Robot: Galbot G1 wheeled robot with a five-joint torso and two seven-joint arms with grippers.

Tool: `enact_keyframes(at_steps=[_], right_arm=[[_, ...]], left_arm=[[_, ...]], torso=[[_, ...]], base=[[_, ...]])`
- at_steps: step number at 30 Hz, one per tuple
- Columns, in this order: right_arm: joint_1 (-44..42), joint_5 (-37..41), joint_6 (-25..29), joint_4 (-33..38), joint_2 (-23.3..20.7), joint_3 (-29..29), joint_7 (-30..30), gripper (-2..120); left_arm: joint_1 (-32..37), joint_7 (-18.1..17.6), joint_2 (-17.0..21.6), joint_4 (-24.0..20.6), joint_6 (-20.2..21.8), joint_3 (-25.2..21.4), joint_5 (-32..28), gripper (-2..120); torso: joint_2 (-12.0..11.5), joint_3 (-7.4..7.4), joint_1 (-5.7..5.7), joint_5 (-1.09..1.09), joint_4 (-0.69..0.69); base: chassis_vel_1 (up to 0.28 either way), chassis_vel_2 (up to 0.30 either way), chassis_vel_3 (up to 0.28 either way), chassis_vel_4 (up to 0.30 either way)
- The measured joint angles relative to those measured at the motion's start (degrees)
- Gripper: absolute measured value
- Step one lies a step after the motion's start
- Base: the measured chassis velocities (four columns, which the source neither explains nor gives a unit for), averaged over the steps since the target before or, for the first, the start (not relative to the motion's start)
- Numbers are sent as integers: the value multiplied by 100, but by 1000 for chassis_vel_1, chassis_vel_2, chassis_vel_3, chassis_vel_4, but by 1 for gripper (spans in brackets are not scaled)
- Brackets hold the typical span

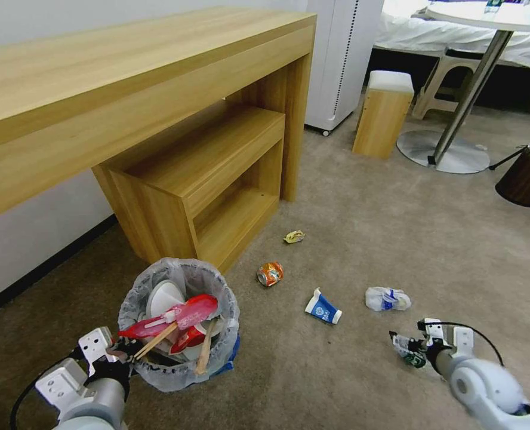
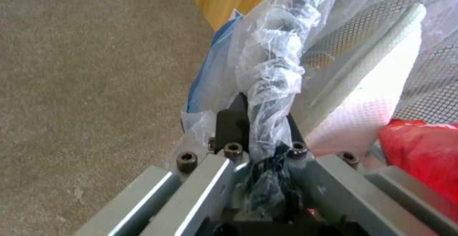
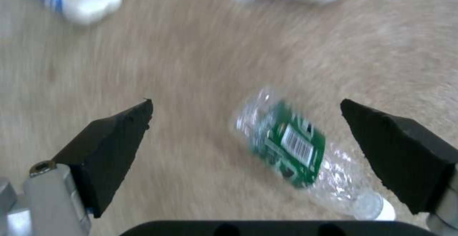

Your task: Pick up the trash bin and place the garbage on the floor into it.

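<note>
The trash bin (image 1: 178, 322) is round and made of grey mesh with a crinkly clear liner, and stands on the beige floor (image 1: 360, 239) at my left. Red cups, white slippers and a wooden stick fill it. My left gripper (image 1: 120, 351) is shut on its bag-wrapped rim (image 2: 272, 85). To the right, my right gripper (image 1: 413, 348) hangs open just above the carpet, its black fingers (image 3: 114, 146) on either side of a clear bottle (image 3: 286, 146) with a green label. More garbage lies loose: a yellow wrapper (image 1: 294, 236), a crushed orange can (image 1: 270, 273), a blue-white cup (image 1: 323, 309) and a white-blue wrapper (image 1: 387, 298).
A long wooden desk with a low shelf unit (image 1: 205, 173) stands against the wall just behind the bin. Farther back are a white cabinet (image 1: 342, 60), a small wooden stool (image 1: 383, 113), a round table's metal base (image 1: 444, 152) and a dark brown bin (image 1: 527, 176).
</note>
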Motion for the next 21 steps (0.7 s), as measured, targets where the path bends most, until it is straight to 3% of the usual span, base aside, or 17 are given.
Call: enact_keyframes(at_steps=[1, 2, 5, 9, 21], right_arm=[[47, -404, -71, -127, -95, -41, -516, 100], [47, -404, -71, -127, -95, -41, -516, 100], [263, -1883, 7, -573, -222, -105, -2037, 100], [574, -2717, 311, -1124, -219, -307, -2721, 100], [1337, -3382, 984, -2327, 43, -445, -2999, 100]], left_arm=[[-11, -2, -15, 1, 0, 19, 13, 1], [-11, -2, -15, 1, 0, 19, 13, 1], [-53, -7, -29, 38, -1, 27, 33, 1], [-97, -14, -61, 98, -9, 35, 53, 1], [-200, -26, -135, 236, -18, 114, 162, 1]], torso=[[0, 0, 0, 2, 0], [0, 0, 0, 2, 0], [0, 0, 0, 0, 0], [0, 0, 0, 1, 0], [0, 0, 0, 0, 0]], base=[[0, 0, 0, 0], [0, 0, 0, 0], [0, 0, 0, 0], [0, 0, 0, 0], [0, 0, 0, 0]])
